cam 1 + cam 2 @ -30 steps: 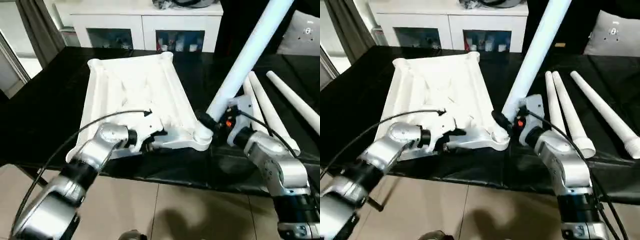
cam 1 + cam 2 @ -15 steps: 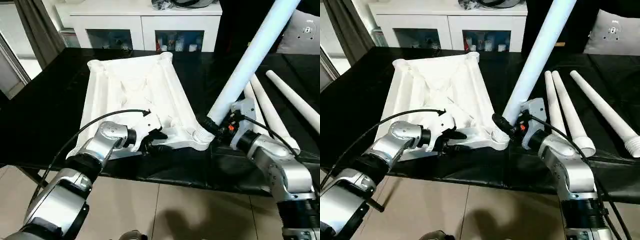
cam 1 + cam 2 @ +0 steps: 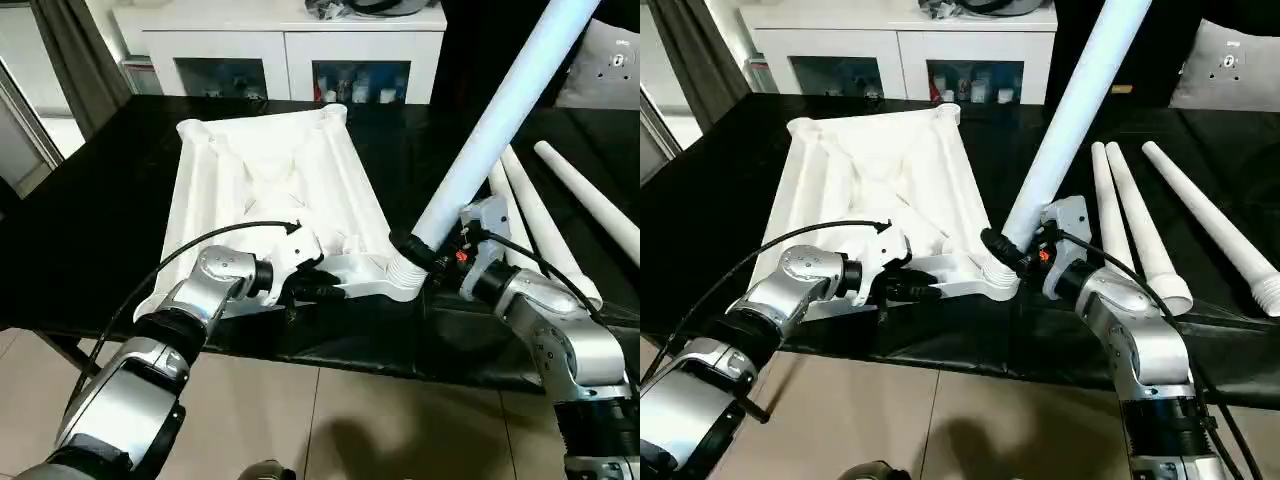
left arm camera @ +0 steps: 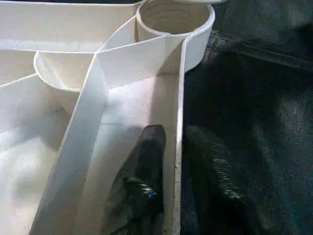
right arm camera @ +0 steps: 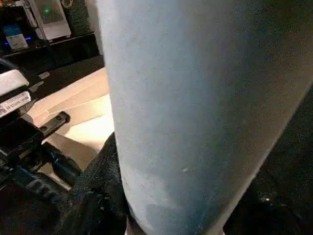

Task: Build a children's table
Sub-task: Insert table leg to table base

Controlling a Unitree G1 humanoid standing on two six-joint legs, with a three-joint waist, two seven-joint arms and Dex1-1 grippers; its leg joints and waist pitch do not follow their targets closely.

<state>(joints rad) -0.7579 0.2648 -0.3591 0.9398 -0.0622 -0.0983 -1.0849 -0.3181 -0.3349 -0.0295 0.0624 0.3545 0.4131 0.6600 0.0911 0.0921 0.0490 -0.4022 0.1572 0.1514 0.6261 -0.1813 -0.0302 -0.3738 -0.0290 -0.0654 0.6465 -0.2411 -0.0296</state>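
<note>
The children's table top [image 3: 270, 170] lies upside down, ribbed side up, on the black table [image 3: 90, 220]. My left gripper [image 4: 175, 131] is at its near rim, one black finger [image 4: 151, 147] inside the thin rim wall and the other outside, shut on that wall. A long white leg [image 3: 500, 110] stands tilted up to the right, its lower end at the near right corner socket [image 3: 400, 282]. My right gripper [image 3: 415, 250] is shut on the leg just above the socket. In the right wrist view the leg [image 5: 195, 112] fills most of the picture.
Three loose white legs [image 3: 1135, 235] lie side by side on the black table to the right, near my right forearm. A white cabinet with glass doors [image 3: 290, 45] stands behind. The table's front edge runs just below both grippers, with tiled floor beneath.
My left gripper's fingers have drawn together onto the near rim wall. The leg's lower end remains at the corner socket, with my right gripper still around it.
</note>
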